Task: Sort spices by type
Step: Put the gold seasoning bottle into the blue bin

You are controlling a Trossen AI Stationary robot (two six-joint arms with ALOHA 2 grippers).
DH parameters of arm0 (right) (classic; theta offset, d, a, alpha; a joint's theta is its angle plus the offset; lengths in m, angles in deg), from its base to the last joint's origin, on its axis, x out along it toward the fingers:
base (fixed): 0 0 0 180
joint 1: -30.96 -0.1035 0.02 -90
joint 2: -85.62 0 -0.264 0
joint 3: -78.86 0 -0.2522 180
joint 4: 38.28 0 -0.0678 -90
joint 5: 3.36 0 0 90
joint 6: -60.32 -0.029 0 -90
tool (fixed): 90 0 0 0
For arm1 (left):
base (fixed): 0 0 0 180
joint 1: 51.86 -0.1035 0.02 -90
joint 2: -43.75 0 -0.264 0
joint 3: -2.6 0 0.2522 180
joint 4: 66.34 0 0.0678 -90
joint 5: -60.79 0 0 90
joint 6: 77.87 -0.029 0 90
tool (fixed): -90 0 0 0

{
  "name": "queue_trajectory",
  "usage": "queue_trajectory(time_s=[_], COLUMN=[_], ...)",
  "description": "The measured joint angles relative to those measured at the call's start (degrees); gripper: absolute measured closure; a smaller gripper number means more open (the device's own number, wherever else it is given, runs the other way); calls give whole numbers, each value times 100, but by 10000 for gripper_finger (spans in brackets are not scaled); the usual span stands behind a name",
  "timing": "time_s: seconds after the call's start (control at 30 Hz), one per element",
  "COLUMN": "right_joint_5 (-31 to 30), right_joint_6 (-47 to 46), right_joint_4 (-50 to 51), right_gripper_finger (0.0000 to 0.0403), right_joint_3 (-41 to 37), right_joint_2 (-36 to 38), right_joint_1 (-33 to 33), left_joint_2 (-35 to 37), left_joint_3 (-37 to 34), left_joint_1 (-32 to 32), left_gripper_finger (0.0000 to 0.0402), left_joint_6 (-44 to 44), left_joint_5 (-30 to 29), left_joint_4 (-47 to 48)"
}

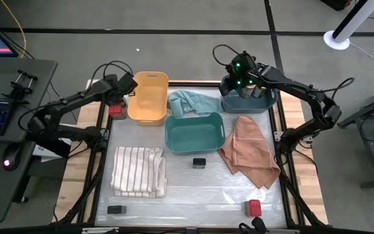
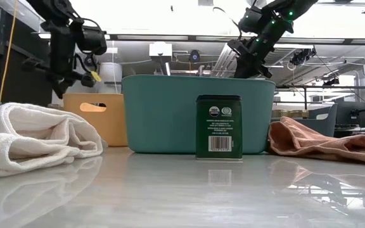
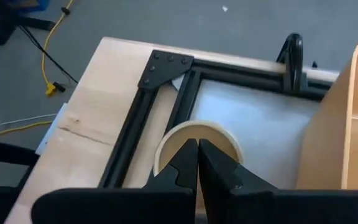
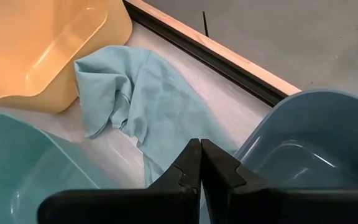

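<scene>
My left gripper (image 1: 119, 97) hangs shut above the table's far left corner, just left of the yellow bin (image 1: 149, 97). In its wrist view the shut fingers (image 3: 197, 144) point at a round tan lid (image 3: 219, 134) standing on the table below. A red-topped jar (image 1: 116, 111) stands beside the yellow bin. My right gripper (image 1: 234, 86) is shut and raised over the left rim of the blue-grey bin (image 1: 249, 103). One black tin (image 1: 199, 162) stands upright in front of the teal bin (image 1: 194, 132). Another black tin (image 1: 115, 209) and a red-topped jar (image 1: 254, 208) sit near the near edge.
A light-blue cloth (image 1: 192, 103) lies between the yellow and blue-grey bins. A striped white cloth (image 1: 138, 171) lies on the left and a pink cloth (image 1: 249, 153) on the right. A black frame rail (image 3: 166, 93) borders the table. Bare table shows along the near middle.
</scene>
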Motion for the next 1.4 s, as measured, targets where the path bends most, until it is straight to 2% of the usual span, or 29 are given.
queue_trajectory(time_s=[0.3,0.43,0.83,1.2,1.4], right_joint_5=[50,81,212,230,236], right_joint_6=[-154,-197,-200,-321,-321], right_joint_4=[13,19,37,29,24], right_gripper_finger=[403,403,403,403,403], right_joint_3=[0,0,0,0,0], right_joint_2=[0,0,0,0,0], right_joint_1=[0,0,0,-10,-103], left_joint_2=[-15,-14,313,881,985], left_joint_3=[-549,-552,-558,-576,-576], left_joint_1=[-33,-24,411,755,1092], left_gripper_finger=[401,401,401,401,401], left_joint_6=[441,165,-106,34,63], left_joint_5=[-11,58,667,1462,1668], left_joint_4=[-653,-674,-437,-299,-91])
